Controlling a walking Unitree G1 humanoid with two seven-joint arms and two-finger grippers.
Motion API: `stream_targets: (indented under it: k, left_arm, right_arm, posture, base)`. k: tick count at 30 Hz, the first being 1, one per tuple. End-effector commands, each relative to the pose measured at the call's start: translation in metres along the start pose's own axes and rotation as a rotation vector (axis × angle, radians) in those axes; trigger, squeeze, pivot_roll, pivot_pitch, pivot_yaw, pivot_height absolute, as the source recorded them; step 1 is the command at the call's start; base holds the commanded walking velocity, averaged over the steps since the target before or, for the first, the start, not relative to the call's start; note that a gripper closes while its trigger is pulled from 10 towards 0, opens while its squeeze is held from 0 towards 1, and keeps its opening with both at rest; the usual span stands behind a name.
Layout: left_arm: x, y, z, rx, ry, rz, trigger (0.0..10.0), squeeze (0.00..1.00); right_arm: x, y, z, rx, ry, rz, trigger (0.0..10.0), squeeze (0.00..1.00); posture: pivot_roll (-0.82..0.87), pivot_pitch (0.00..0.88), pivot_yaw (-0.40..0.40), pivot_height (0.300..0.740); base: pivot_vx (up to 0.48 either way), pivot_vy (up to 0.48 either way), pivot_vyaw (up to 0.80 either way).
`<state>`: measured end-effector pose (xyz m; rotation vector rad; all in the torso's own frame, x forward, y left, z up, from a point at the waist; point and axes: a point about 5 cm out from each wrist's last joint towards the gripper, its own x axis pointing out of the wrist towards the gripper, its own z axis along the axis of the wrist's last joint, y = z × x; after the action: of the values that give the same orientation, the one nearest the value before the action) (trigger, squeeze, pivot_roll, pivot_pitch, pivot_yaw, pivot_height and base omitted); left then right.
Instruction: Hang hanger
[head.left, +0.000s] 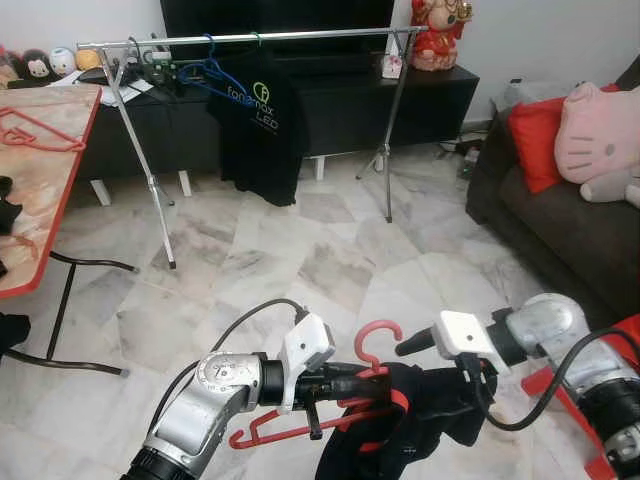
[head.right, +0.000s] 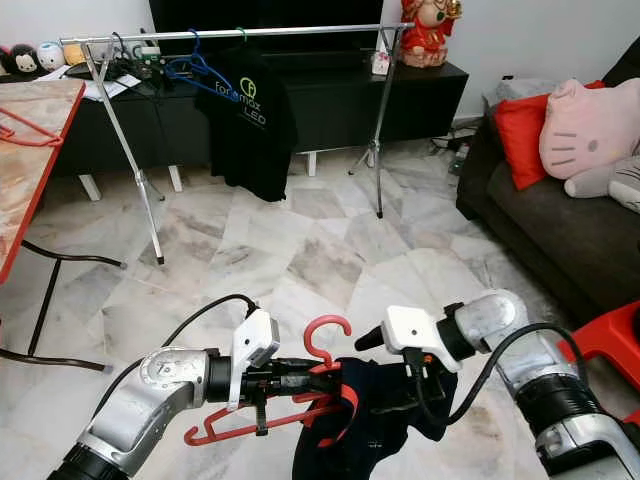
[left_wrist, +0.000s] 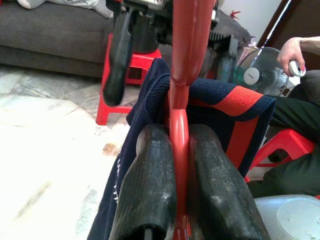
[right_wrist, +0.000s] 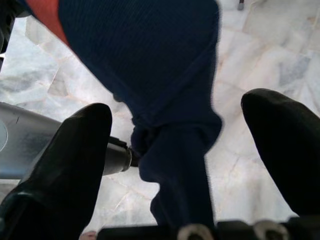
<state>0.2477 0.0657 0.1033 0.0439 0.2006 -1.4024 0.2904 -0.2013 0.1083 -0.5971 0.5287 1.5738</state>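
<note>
Counting hangers: one red hanger (head.left: 345, 395) carrying a navy garment (head.left: 400, 430) down low, one red hanger (head.left: 35, 130) lying on the surface (head.left: 50, 200) at left, and one blue and one green hanger on the one metal clothes rack (head.left: 250, 38). One black T-shirt (head.left: 255, 125) hangs there too. Two end effectors: left end effector (left_wrist: 175, 190) and right end effector (right_wrist: 185, 145). One pink plush cushion (head.left: 598, 130), one red pillow (head.left: 535, 140), one sofa (head.left: 560, 220).

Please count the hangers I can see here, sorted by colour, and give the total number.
Red hangers: 2, one held in the left gripper with a dark garment on it, one on the table.
Blue hangers: 1, on the rack.
Green hangers: 1, on the rack.
Total: 4
</note>
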Motion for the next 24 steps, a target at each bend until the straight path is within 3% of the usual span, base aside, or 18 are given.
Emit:
stream_targets:
  k: [1, 2, 24]
  left_arm:
    - [0.003, 0.002, 0.013, 0.035, -0.037, -0.007, 10.0, 0.0]
    - [0.003, 0.002, 0.013, 0.036, -0.038, -0.006, 10.0, 0.0]
    - [0.001, 0.002, 0.019, 0.042, -0.051, -0.005, 10.0, 0.0]
  right_arm:
    - [-0.002, -0.004, 0.003, -0.023, 0.016, 0.0, 2.3, 0.0]
    - [-0.002, -0.005, 0.003, -0.02, 0.016, -0.002, 0.0, 0.0]
    - [0.01, -0.007, 0.004, -0.013, -0.026, 0.016, 0.0, 0.0]
  posture:
    - [-0.06, 0.0, -0.094, 0.74]
    - [-0.06, 0.0, -0.095, 0.74]
    - [-0.05, 0.0, -0.101, 0.74]
  base:
    - [0.0, 0.0, 0.0]
    - [0.0, 0.0, 0.0]
    - [0.0, 0.0, 0.0]
